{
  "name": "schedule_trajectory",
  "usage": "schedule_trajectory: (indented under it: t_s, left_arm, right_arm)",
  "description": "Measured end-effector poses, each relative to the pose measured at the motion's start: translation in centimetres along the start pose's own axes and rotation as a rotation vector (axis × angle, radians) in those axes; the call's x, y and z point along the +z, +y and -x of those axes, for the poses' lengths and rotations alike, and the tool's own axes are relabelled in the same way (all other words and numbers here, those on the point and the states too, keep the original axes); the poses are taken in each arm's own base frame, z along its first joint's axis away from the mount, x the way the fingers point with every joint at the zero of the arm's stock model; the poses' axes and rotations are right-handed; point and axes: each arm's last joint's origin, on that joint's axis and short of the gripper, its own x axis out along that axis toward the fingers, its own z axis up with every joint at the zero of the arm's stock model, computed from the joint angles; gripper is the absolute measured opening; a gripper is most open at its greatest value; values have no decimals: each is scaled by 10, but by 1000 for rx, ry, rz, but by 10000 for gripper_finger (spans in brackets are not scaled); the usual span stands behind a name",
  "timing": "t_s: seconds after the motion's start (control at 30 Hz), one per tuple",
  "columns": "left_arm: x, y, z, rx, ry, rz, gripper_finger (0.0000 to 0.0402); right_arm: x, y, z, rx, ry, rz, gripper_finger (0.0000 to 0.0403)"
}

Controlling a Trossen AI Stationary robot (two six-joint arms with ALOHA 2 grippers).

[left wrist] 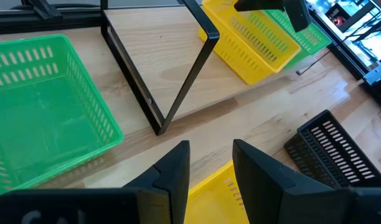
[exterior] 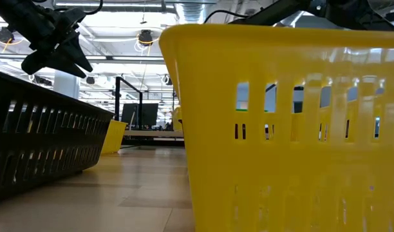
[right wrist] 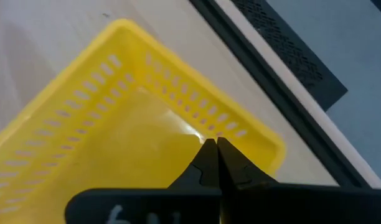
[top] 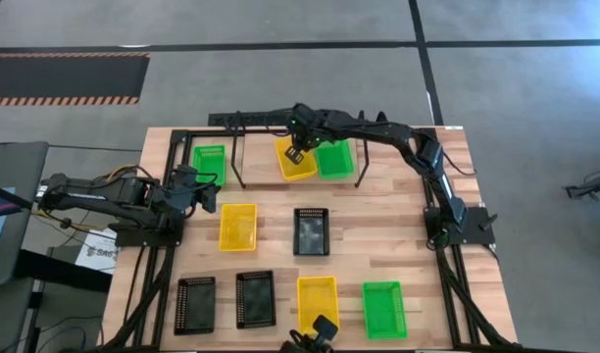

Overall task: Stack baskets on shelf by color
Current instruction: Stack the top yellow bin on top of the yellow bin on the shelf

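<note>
Nine baskets are counted in the high view: three green, three yellow and three black. On the shelf, at the far side of the table, two baskets are seen side by side and touching or nearly so: a yellow basket, slightly tilted, and a green basket to its right. A second green basket is placed just beyond the shelf's left end, beside its black upright loop. In the middle of the table a second yellow basket and a black basket are set well apart from each other. Along the near edge four baskets are lined up: two black baskets close together at the left, then a third yellow basket, then a third green basket. The right gripper is held over the yellow basket on the shelf; in the right wrist view its fingers are seen pressed together, just above the inside of that basket's far wall, and nothing is pinched between them. The left gripper is held at the left side of the table, between the green basket beside the shelf and the yellow basket in the middle; in the left wrist view its fingers are seen spread apart, with nothing between them, above the yellow basket's edge.
</note>
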Motion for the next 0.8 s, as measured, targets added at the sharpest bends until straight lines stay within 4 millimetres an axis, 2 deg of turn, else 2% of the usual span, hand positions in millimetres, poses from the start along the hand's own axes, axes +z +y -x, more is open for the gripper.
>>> schedule_trajectory:
  t_s: [0.1, 0.2, 0.33, 0.5, 0.63, 0.73, 0.8]
  left_arm:
    - [0, 0, 0, 2, 1, -1, 110]
    - [-1, 1, 0, 5, 6, -26, 110]
    - [-1, 1, 0, 8, 8, -66, 107]
    - [-1, 5, 0, 71, -37, -25, 86]
    - [-2, 12, 1, 147, -71, 11, 50]
    - [-4, 17, 1, 189, -53, 21, 14]
    - [-6, 20, 2, 213, -20, 38, 5]
  right_arm:
    - [0, 2, 1, 4, 1, -15, 0]
    - [2, 12, 10, 24, -13, -11, 0]
    - [13, 24, 33, 68, 5, 14, 0]
    - [30, 43, 80, 97, -6, 61, 0]
    - [41, 59, 131, 130, -44, 100, 0]
    - [35, 65, 163, 153, -86, 126, 0]
    - [28, 67, 190, 165, -107, 118, 0]
